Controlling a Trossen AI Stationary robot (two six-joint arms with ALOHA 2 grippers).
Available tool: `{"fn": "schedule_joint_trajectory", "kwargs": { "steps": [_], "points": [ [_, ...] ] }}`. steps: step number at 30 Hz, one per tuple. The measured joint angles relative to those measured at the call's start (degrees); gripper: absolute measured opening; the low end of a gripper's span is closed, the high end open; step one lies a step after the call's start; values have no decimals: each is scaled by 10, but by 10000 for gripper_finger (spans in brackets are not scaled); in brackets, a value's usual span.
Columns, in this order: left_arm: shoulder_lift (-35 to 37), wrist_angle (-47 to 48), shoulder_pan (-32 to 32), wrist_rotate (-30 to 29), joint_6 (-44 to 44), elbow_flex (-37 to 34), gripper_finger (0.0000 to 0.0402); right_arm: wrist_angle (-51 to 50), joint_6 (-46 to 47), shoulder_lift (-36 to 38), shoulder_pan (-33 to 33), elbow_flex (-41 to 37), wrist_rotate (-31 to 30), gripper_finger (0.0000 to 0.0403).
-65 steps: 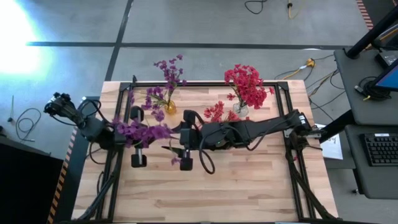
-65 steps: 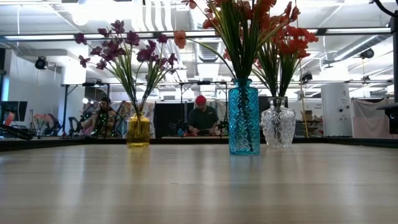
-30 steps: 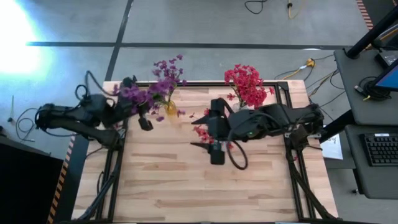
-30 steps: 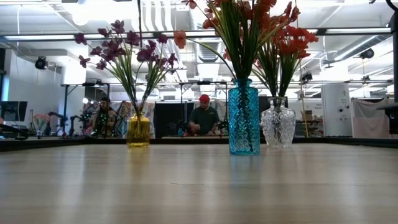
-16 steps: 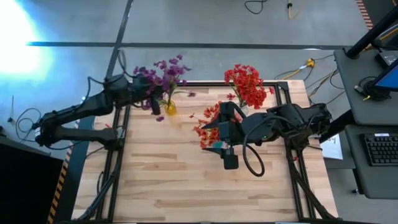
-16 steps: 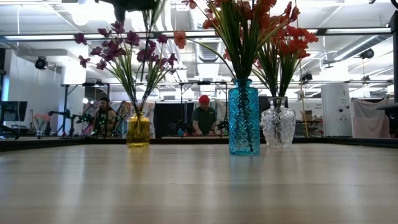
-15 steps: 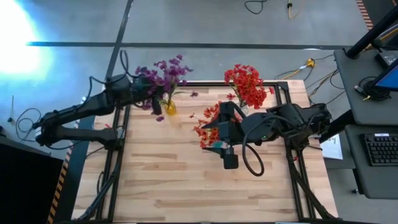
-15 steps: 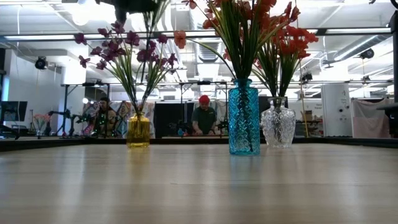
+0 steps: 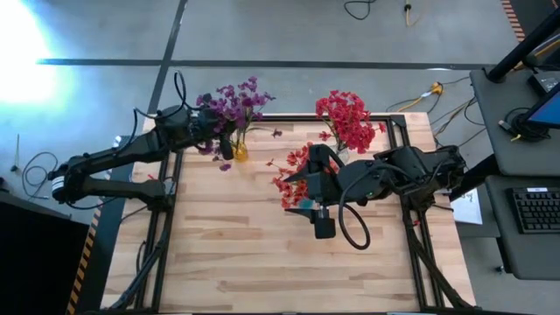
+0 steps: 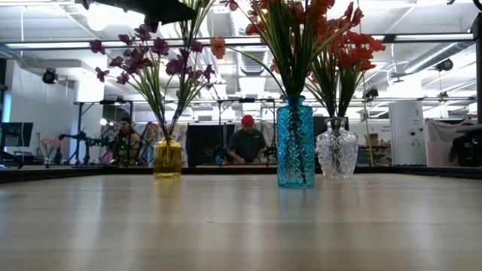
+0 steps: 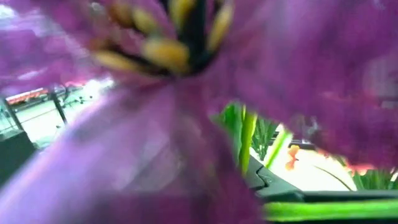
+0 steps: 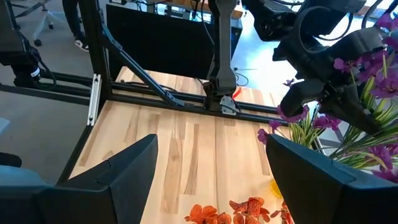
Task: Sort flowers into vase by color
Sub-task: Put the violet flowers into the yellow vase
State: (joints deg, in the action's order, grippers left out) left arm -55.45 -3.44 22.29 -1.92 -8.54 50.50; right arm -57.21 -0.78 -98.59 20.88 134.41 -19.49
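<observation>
A yellow vase at the table's far left holds purple flowers. My left gripper hovers right above it, shut on another purple sprig, whose blossom fills the left wrist view. A blue vase and a clear vase each hold red flowers. My right gripper hangs open high over the blue vase's red flowers, with nothing between its fingers. My left gripper holds the purple sprig up near its blossoms, which hide the place of contact. Its green stem hangs down from the gripper among the stems standing in the yellow vase. I cannot tell whether the stem's lower end is inside the vase's mouth.
The yellow and clear vases stand near the far edge, the blue one nearer the table's middle. The wooden tabletop in front of them is bare. Black frame rails run along the table's sides. People sit at benches in the room beyond.
My left gripper has carried the purple sprig toward the far edge and the right, and a little down, coming over the yellow vase; it stays shut. My right arm has drawn back slightly toward the table's right edge, its gripper still open.
</observation>
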Motion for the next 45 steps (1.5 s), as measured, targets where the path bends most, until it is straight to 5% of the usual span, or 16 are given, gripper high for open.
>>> {"fn": "schedule_joint_trajectory", "kwargs": {
  "steps": [25, 45],
  "points": [
    [6, -134, 69, 0, 16, -127, 0, 0, -3, 0, 0, -15, 0, 292],
    [6, -110, 70, -30, 30, -129, 0, 1, 6, -1, -1, -28, -3, 292]
  ]
}}
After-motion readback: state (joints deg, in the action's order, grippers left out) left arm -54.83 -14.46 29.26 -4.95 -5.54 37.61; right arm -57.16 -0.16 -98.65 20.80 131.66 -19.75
